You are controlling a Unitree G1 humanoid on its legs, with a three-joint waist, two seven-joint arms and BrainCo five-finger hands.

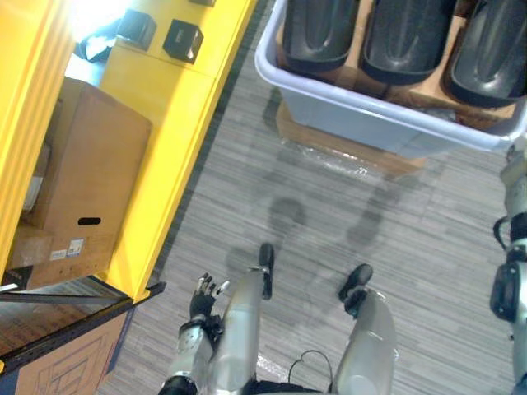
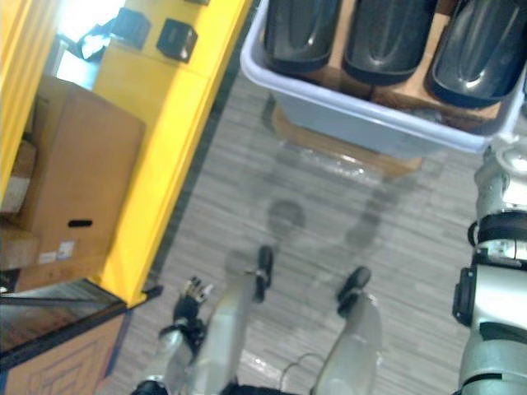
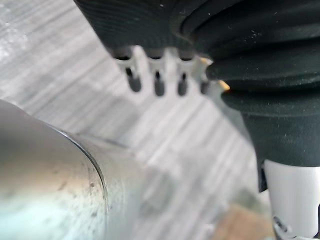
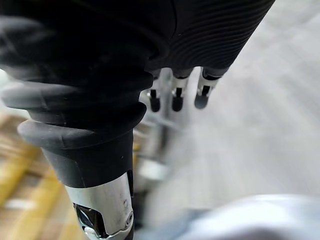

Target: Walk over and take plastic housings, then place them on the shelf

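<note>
Dark plastic housings (image 1: 399, 37) lay in a pale tub (image 1: 387, 123) at the upper right, with the yellow shelf (image 1: 177, 107) at the left. The left hand (image 1: 202, 300), at the lower left, and the right hand (image 4: 190, 45) hung with straight, relaxed fingers, both empty.

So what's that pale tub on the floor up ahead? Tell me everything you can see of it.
The tub looks like pale blue-grey plastic, with a rounded rim and smooth walls. It stands upright and open-topped, and its far part is cut off at the picture's edge. Three dark glossy housings sit side by side inside it. It rests on a flat brown board on the grey striped floor.
</note>
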